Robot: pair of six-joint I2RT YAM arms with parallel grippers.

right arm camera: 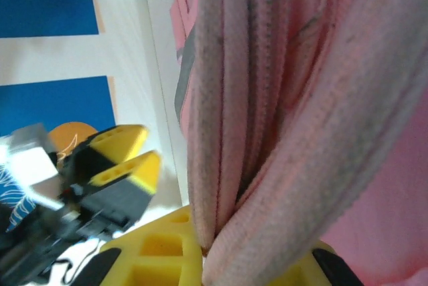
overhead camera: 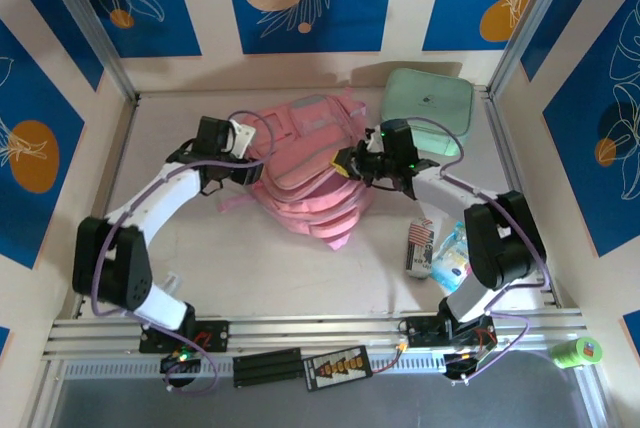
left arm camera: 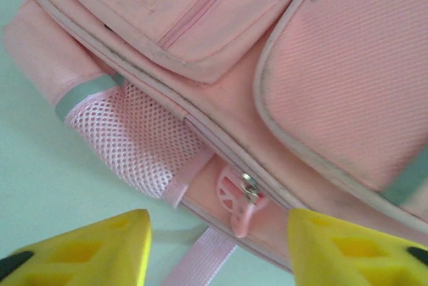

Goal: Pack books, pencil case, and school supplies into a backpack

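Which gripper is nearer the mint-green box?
Right. The right gripper grips the backpack edge facing the box; the left gripper is open on the backpack's opposite side.

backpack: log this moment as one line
left gripper: open, fingers either side of zipper pull | right gripper: shut on backpack fabric | backpack: lying on table
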